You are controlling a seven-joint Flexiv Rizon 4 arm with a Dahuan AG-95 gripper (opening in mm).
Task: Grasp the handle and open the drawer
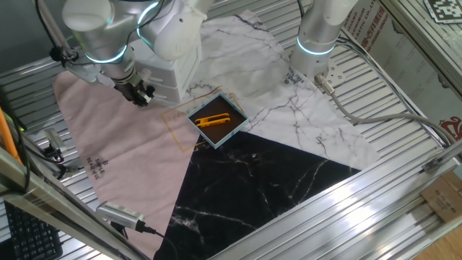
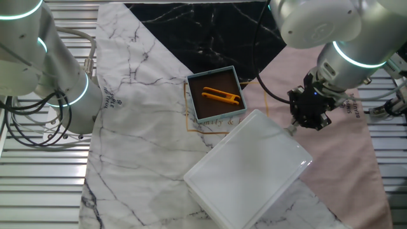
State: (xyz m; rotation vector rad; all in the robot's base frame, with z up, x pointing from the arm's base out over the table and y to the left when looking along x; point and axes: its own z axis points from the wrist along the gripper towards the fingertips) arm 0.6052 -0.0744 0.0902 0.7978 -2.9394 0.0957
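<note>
The small white cabinet (image 1: 164, 72) stands at the back left, and the other fixed view shows its flat top (image 2: 248, 166) from above. Its drawer front (image 1: 160, 91) faces the pink cloth and looks flush with the cabinet. My black gripper (image 1: 142, 94) is right at that front, also seen in the other fixed view (image 2: 310, 113) by the cabinet's right corner. The small pale knob handle shows by the gripper fingers in the other fixed view. The fingers are closed, but too dark and small to tell whether they hold anything.
A shallow blue-edged tray (image 1: 232, 130) with an orange tool (image 1: 214, 120) lies just right of the cabinet, also in the other view (image 2: 189, 102). A second arm's base (image 1: 317, 43) stands at the back. Cloths cover the table, and cables run along the edges.
</note>
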